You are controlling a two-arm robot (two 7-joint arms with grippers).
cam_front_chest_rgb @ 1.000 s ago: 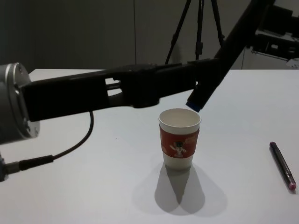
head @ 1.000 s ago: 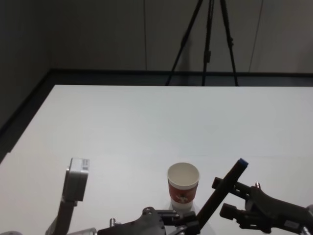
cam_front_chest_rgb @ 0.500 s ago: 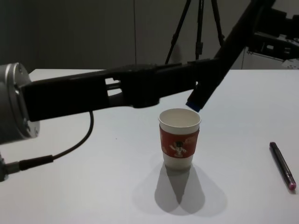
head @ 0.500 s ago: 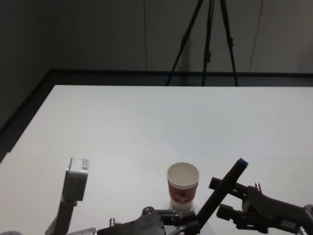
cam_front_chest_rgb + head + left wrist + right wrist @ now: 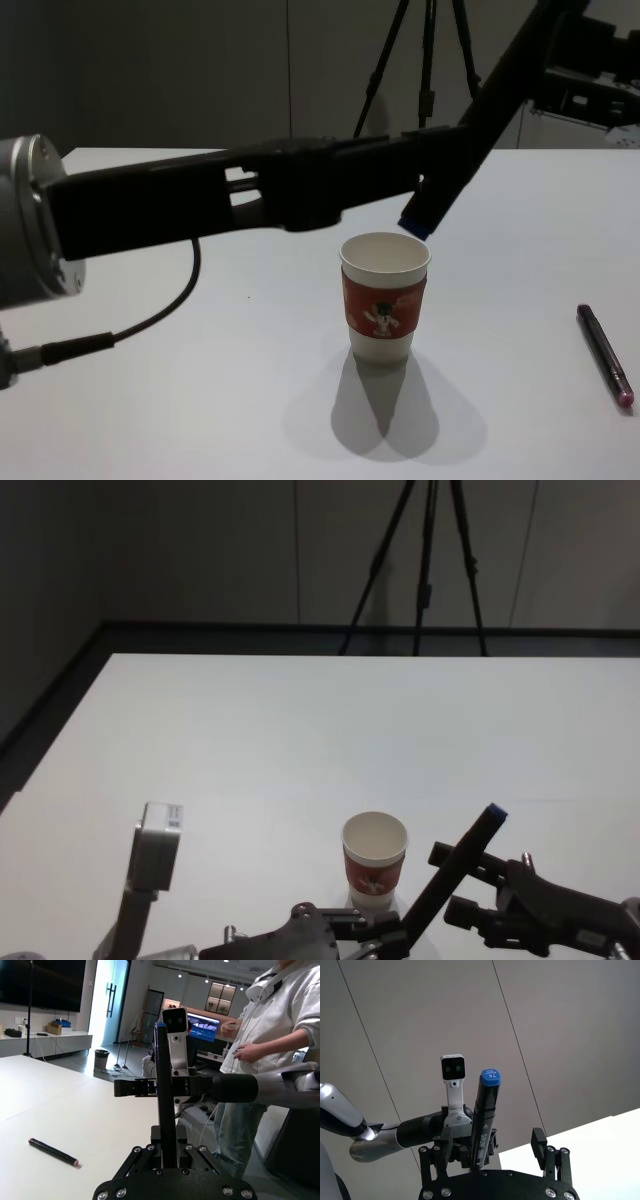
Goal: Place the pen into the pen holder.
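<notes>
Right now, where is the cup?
In the chest view the cup stands upright mid-table, just below the blue tip of the black pen in the left gripper; a pink-tipped pen lies to its right.

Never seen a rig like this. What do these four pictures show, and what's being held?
A two-armed robot works at a white table. Cameras sit on its head, chest and both wrists. Its left claw is shut on a tilted black marker with blue ends, whose lower end hangs higher than the white paper cup with a red sleeve. The right claw stands open around the marker's upper part. A dark pen with a pink tip lies on the table, right of the cup.
</notes>
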